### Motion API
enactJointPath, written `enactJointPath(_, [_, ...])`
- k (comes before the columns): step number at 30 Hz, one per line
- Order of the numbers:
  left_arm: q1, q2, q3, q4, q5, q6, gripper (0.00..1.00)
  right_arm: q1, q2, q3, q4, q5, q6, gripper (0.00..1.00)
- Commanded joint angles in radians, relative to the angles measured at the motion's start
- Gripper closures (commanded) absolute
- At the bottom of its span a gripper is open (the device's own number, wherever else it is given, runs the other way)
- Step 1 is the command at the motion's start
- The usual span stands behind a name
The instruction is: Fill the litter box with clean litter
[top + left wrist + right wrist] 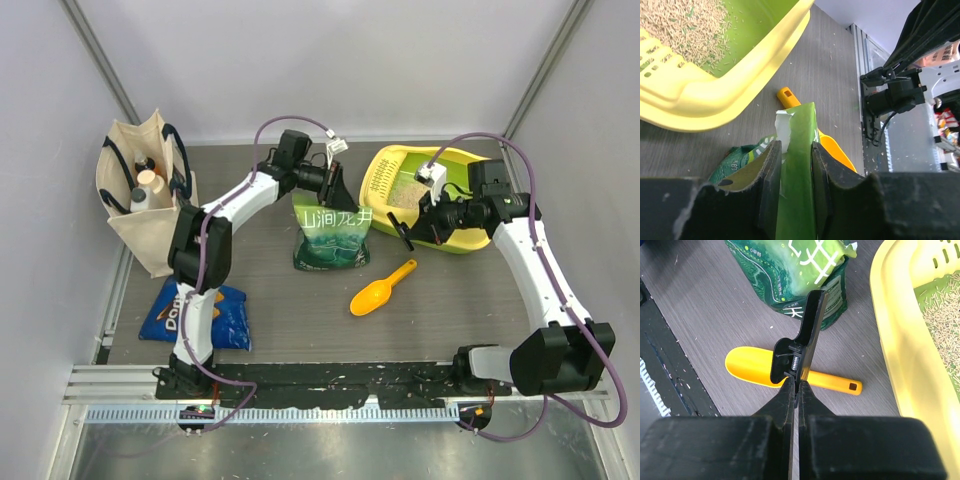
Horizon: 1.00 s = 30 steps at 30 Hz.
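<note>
The litter box (455,240) stands at the back right, its green basin partly covered with pale clean litter (405,190). In the left wrist view its yellow rim (715,107) and litter (680,25) fill the upper left. The green pouch (333,240) stands upright just left of the box. My left gripper (794,145) is at the pouch's top edge (799,165), fingers parted on either side of it. My right gripper (796,382) hovers between pouch and box, shut on a black spring clip (807,325).
An orange scoop (382,289) lies on the table in front of the pouch, below the right gripper. A cream tote bag (145,200) with bottles stands at the back left. A blue Doritos bag (200,315) lies by the left arm's base.
</note>
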<state>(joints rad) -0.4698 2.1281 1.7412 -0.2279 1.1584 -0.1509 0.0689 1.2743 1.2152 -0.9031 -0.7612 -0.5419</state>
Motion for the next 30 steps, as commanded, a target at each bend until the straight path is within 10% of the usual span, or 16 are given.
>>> enactJointPath(1, [-0.018, -0.065, -0.008, 0.065, -0.022, 0.092, 0.66, 0.0, -0.001, 0.032, 0.035, -0.013, 0.034, 0.98])
enactJointPath(12, [-0.075, -0.076, -0.017, -0.031, -0.032, 0.336, 0.58, 0.0, 0.007, 0.04, -0.003, 0.011, 0.014, 0.99])
enactJointPath(24, [-0.082, -0.108, 0.047, -0.272, -0.04, 0.551, 1.0, -0.003, 0.034, 0.049, 0.003, 0.003, 0.016, 0.99])
enactJointPath(30, [-0.079, -0.082, 0.044, -0.231, 0.006, 0.43, 1.0, -0.001, 0.037, 0.043, 0.015, -0.003, 0.025, 0.99])
